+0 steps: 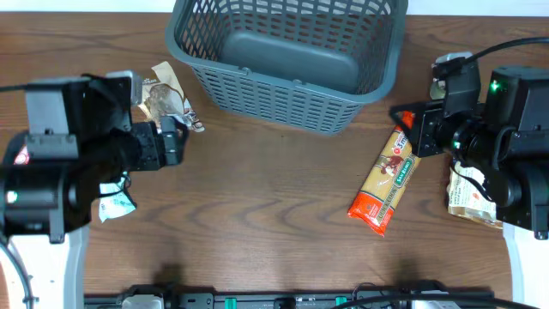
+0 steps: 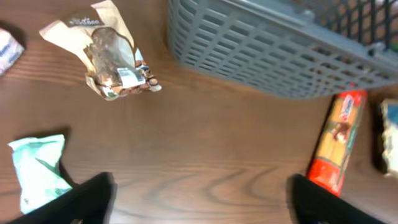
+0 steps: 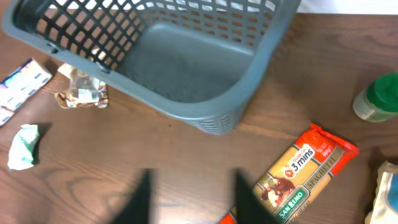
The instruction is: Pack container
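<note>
The grey slatted basket (image 1: 283,107) stands at the back middle of the table, and its bottom is bare; it also shows in the left wrist view (image 2: 267,56) and the right wrist view (image 3: 205,112). A red and yellow spaghetti packet (image 1: 384,182) lies in front of it to the right. My right gripper (image 1: 413,130) is nearly closed and empty beside the packet's far end (image 3: 298,174); its fingers (image 3: 193,199) hang over bare wood. My left gripper (image 1: 176,142) is open and empty over bare wood (image 2: 202,205), to the left of the basket.
A brown snack bag (image 1: 167,99) lies left of the basket. A mint green packet (image 1: 116,202) lies by the left arm. A green-lidded jar (image 3: 379,96) and a cream bag (image 1: 472,193) sit at the right. A white and blue packet (image 3: 18,87) lies far left.
</note>
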Robot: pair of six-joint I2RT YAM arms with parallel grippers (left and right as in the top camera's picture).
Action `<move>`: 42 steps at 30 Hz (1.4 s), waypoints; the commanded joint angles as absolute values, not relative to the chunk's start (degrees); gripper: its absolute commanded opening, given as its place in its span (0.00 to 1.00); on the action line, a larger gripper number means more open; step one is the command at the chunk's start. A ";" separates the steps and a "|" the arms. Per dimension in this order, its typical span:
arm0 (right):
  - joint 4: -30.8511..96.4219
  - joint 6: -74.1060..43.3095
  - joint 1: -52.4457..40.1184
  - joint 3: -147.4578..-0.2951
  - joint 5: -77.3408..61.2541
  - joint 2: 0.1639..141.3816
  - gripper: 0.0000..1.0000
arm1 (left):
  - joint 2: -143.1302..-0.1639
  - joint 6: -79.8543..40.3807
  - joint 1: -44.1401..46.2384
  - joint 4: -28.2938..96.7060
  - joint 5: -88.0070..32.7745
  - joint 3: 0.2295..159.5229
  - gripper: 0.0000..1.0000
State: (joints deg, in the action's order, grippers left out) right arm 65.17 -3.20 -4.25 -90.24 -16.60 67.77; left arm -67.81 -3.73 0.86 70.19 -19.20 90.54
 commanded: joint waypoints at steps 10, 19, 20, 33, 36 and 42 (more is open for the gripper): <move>67.92 0.67 -6.66 -91.29 -13.30 69.19 0.01 | -72.42 -1.10 1.13 67.26 -18.81 97.10 0.05; 69.23 11.68 -14.13 -91.29 -13.30 76.99 0.01 | -85.06 2.87 3.97 69.56 -18.81 117.80 0.05; 69.19 12.99 -14.79 -91.29 -13.30 77.76 0.01 | -86.17 4.27 4.67 69.60 -18.81 118.96 0.06; 67.16 16.82 -16.95 -91.29 -13.32 83.57 0.01 | -98.17 21.82 9.45 64.97 -18.81 120.95 0.05; 66.83 18.79 -16.97 -91.26 -13.34 83.57 0.01 | -101.06 22.52 9.45 63.20 -18.81 120.95 0.06; 66.19 21.71 -16.95 -91.26 -13.34 83.59 0.01 | -105.03 24.95 9.45 61.04 -18.81 120.95 0.05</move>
State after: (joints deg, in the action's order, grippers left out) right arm 66.59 18.85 -16.43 -90.39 -13.28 83.44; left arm -103.72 22.13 9.30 61.32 -19.09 119.85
